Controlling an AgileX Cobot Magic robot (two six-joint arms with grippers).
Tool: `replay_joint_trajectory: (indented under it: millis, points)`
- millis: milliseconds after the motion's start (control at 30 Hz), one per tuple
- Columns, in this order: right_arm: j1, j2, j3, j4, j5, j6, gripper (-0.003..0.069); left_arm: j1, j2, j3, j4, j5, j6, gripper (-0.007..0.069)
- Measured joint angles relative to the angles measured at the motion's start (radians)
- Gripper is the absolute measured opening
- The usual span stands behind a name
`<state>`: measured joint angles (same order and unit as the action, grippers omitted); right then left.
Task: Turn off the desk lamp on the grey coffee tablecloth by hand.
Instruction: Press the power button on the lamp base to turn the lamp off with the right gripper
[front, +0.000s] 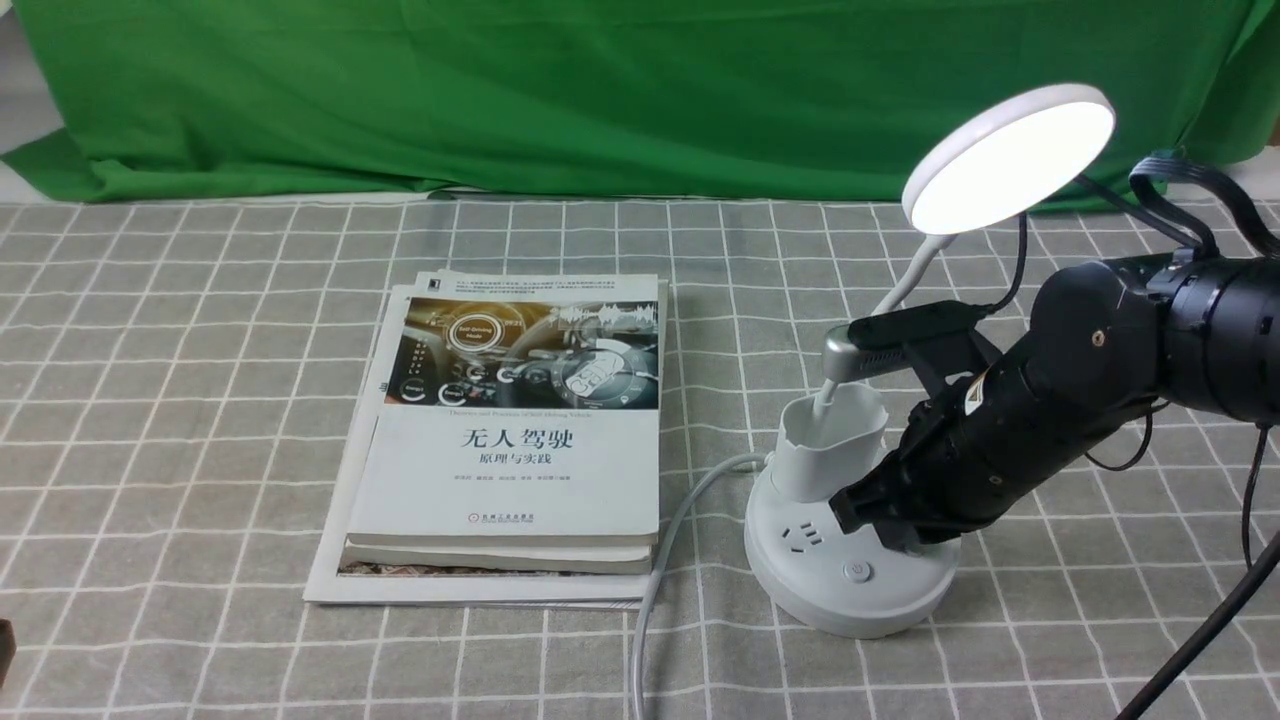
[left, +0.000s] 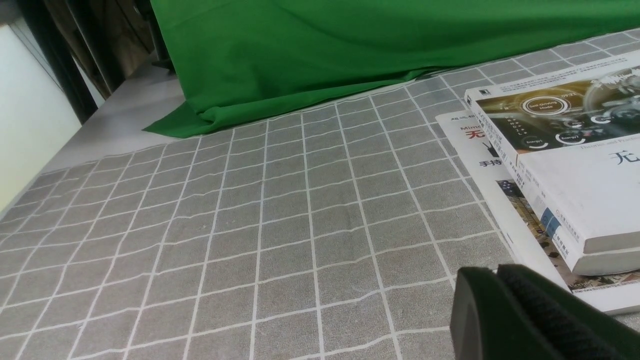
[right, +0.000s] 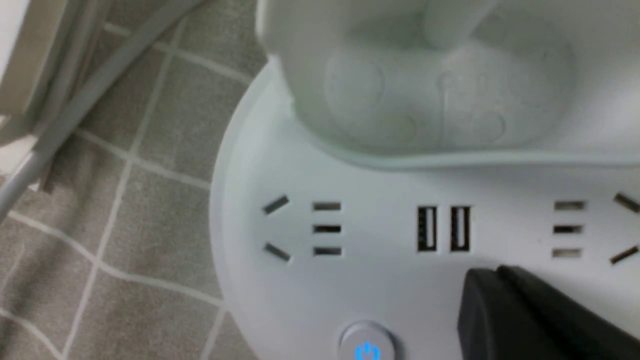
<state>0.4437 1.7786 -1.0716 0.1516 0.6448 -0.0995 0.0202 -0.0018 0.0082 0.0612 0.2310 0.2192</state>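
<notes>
Hiding desk lamp (front: 850, 590) base edge, right claw (front: 903, 538)

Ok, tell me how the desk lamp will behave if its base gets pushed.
The desk lamp probably won't tip: its puck base is wide and sits flat on the grey coffee tablecloth. Its thin neck likely flexes, so the disc head may wobble.

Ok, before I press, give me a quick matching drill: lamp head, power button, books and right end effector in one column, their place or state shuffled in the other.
1. lamp head
2. power button
3. books
4. right end effector

A. low over the lamp base
B. stacked, to the robot's left of that base
C. lit white
D. blue symbol glowing

Pairs: 1-C, 2-D, 3-B, 4-A
</notes>
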Motion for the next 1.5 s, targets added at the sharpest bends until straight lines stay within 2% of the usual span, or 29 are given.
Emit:
replay_joint_trajectory:
  millis: [467, 767, 1200, 1500]
  points:
    - [-0.009, -0.096, 0.021, -0.014, -0.022, 0.008, 0.0038, 0.0, 0.0, 0.0, 0.0, -0.001, 0.0, 0.0019]
    - [-0.014, -0.062, 0.121, -0.01, -0.131, 0.029, 0.0039, 0.0, 0.0, 0.0, 0.0, -0.002, 0.0, 0.0019]
    - [-0.047, -0.176, 0.145, -0.01, -0.136, 0.047, 0.0038, 0.0, 0.0, 0.0, 0.0, -0.002, 0.0, 0.0019]
    - [-0.058, -0.142, 0.148, -0.007, -0.143, 0.054, 0.0038, 0.0, 0.0, 0.0, 0.0, -0.002, 0.0, 0.0019]
